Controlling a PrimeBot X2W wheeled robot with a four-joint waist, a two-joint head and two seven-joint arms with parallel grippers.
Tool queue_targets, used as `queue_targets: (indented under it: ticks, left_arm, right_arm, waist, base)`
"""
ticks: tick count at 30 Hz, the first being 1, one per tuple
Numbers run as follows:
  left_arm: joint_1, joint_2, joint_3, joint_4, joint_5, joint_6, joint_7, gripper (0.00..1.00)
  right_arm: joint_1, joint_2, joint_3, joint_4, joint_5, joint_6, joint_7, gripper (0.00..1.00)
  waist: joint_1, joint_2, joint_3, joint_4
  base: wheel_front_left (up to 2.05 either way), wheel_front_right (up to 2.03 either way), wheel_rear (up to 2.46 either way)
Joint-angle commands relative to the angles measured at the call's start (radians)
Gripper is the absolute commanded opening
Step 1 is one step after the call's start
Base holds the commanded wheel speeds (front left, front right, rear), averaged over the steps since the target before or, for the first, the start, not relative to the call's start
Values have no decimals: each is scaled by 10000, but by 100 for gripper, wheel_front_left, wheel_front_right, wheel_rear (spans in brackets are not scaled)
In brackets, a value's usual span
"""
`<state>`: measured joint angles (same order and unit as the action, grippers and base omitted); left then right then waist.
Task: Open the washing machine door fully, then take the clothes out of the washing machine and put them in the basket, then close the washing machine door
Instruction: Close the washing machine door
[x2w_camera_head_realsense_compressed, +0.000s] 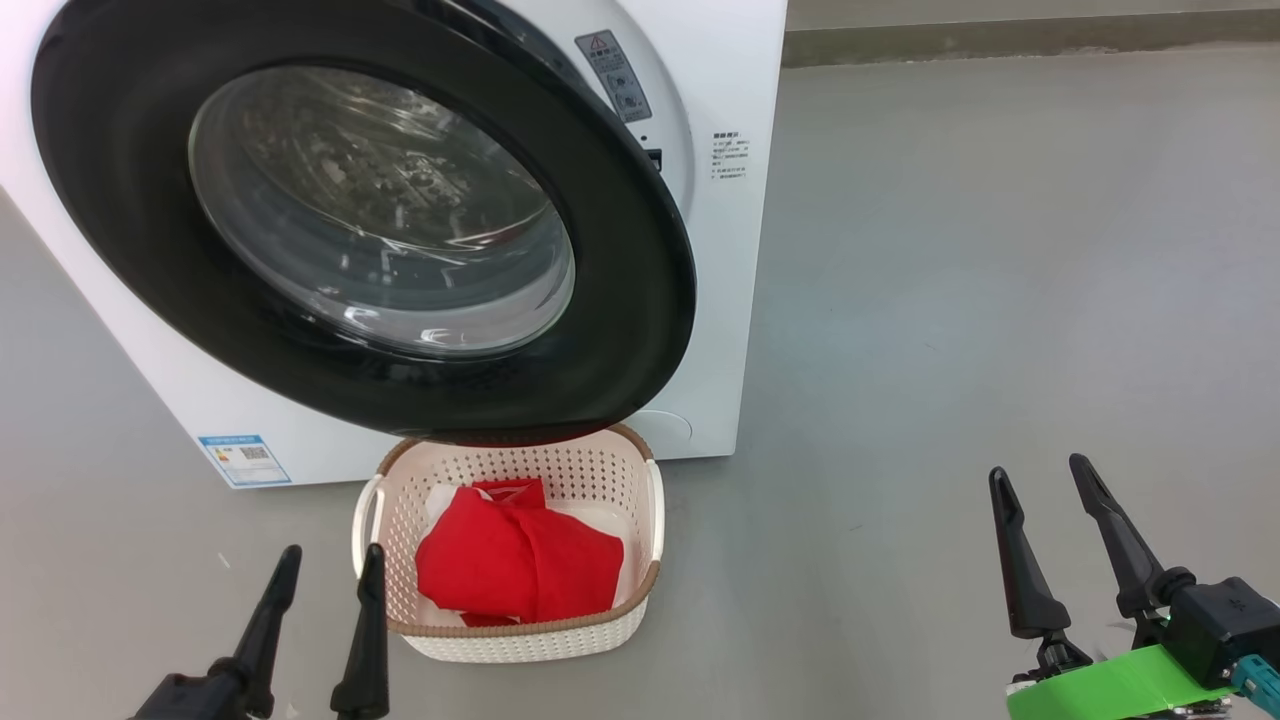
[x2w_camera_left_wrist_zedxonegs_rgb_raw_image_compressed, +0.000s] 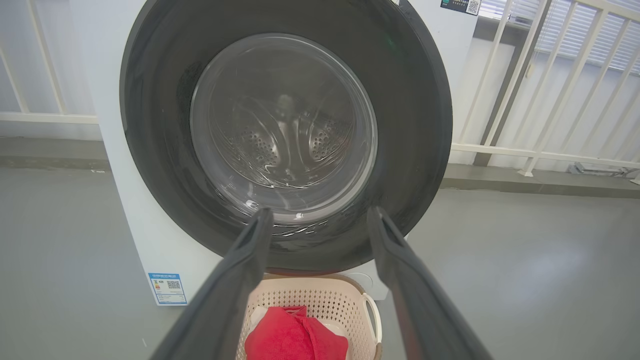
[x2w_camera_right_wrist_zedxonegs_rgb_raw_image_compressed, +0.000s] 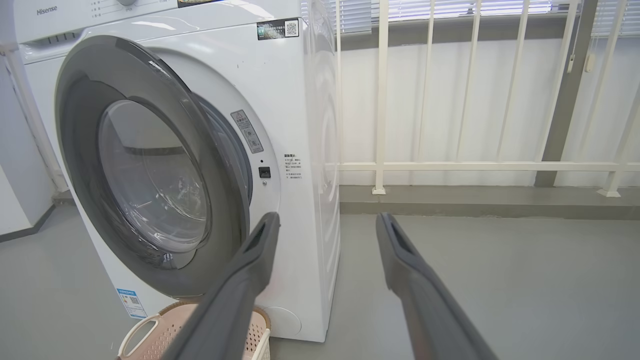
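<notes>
The white washing machine stands at the upper left. Its washing machine door, black-rimmed with a clear glass bowl, hangs ajar, and its lower edge overhangs the basket. Red and white clothes lie in the cream basket on the floor. My left gripper is open just left of the basket and holds nothing. Far to the right over bare floor, my right gripper is open and holds nothing. The left wrist view looks past the left gripper at the door, basket and clothes. Beyond the right gripper, the door shows a gap on its right side.
Grey floor spreads to the right of the machine. A white railing on a low kerb runs behind and beside it. A blue label marks the machine's lower front. Green tape wraps my right wrist.
</notes>
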<state>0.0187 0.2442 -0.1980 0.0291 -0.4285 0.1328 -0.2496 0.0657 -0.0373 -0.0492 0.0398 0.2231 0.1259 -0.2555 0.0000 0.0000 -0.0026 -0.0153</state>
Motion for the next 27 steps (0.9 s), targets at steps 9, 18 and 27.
queue_targets:
  ticks: [9, 18, 27]
  left_arm:
    - [-254, 32, 439, -209, 416, -69, -121, 100]
    - [-386, -189, 337, -585, 283, -168, -72, 100]
    - [-677, -175, 70, -1234, 340, -189, 197, 100]
  right_arm:
    - [-240, -129, 285, -275, -3, 48, -63, 100]
    - [-472, -129, 400, -203, -155, 48, -63, 42]
    - [-1483, -129, 825, 292, -390, 48, -63, 0]
  waist:
    - [0, 0, 43, 18]
    - [0, 0, 257, 315]
    - [0, 0, 710, 806]
  base:
    - [0, 0, 0]
    - [0, 0, 0]
    - [0, 0, 0]
